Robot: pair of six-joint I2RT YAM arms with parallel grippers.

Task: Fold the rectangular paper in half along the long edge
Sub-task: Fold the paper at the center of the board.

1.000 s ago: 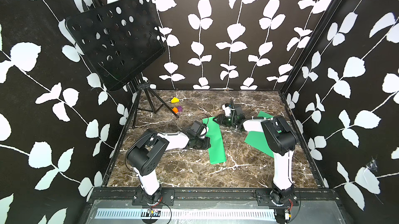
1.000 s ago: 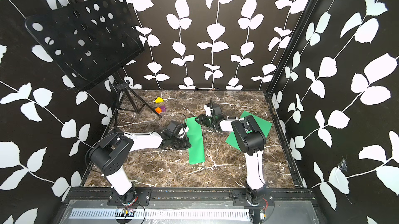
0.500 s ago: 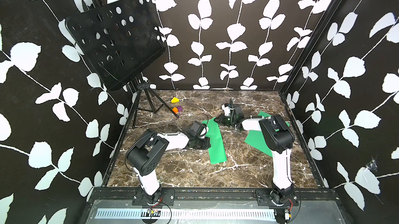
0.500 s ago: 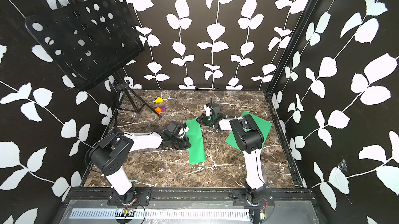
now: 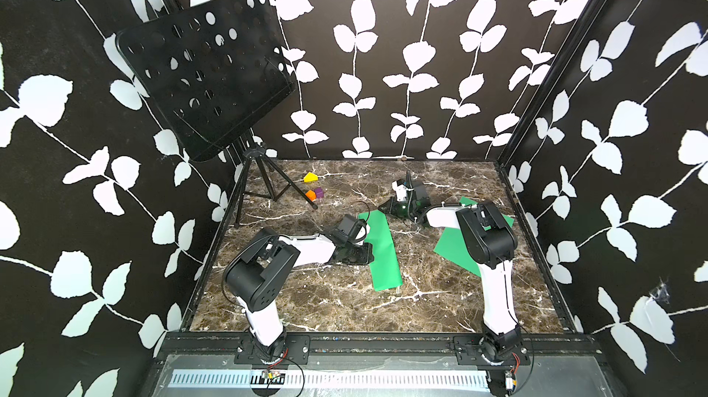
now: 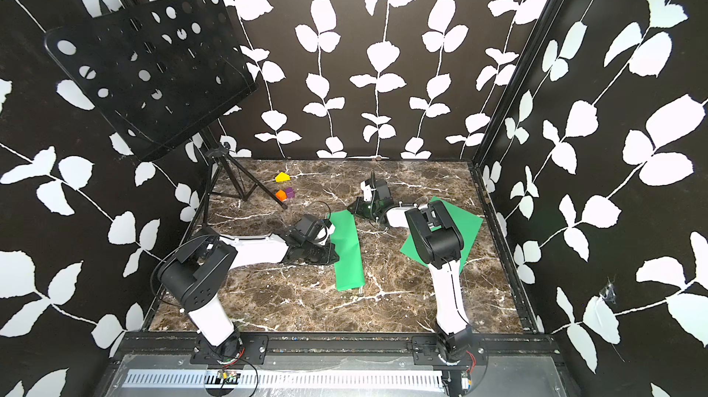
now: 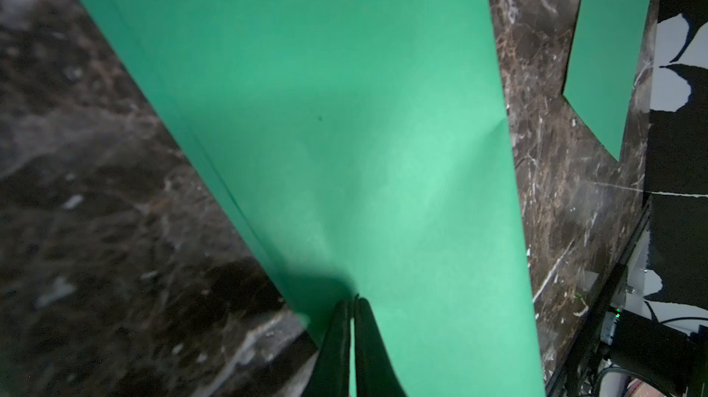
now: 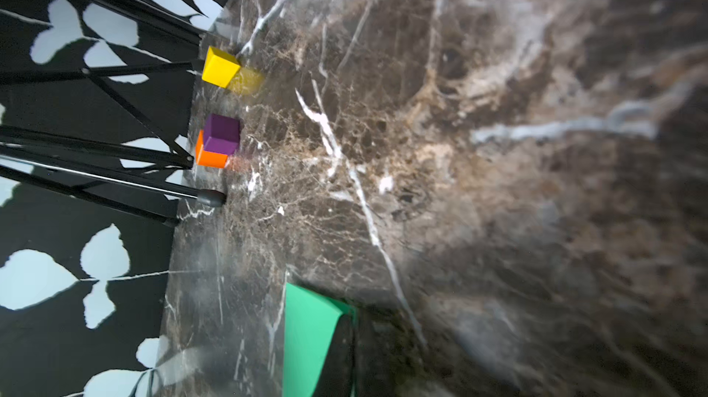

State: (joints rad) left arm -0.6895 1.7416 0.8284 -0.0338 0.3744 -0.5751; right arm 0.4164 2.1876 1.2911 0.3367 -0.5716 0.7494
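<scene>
Left gripper (image 7: 351,301) and right gripper (image 8: 353,322) closed, low.

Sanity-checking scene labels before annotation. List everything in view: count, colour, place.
folded paper strip: 1, green, flat at table centre
paper sheet: 1, green, right side, partly under the right arm
yellow block: 1, yellow, far left, by the stand's legs
orange block: 1, orange, beside the purple one
purple block: 1, purple, far left
music stand: 1, black, far-left corner
table: 1, brown marble
walls: black with white leaves, around the table
left gripper: 1, black, shut, at the strip's left edge
right gripper: 1, black, shut, at the strip's far end
</scene>
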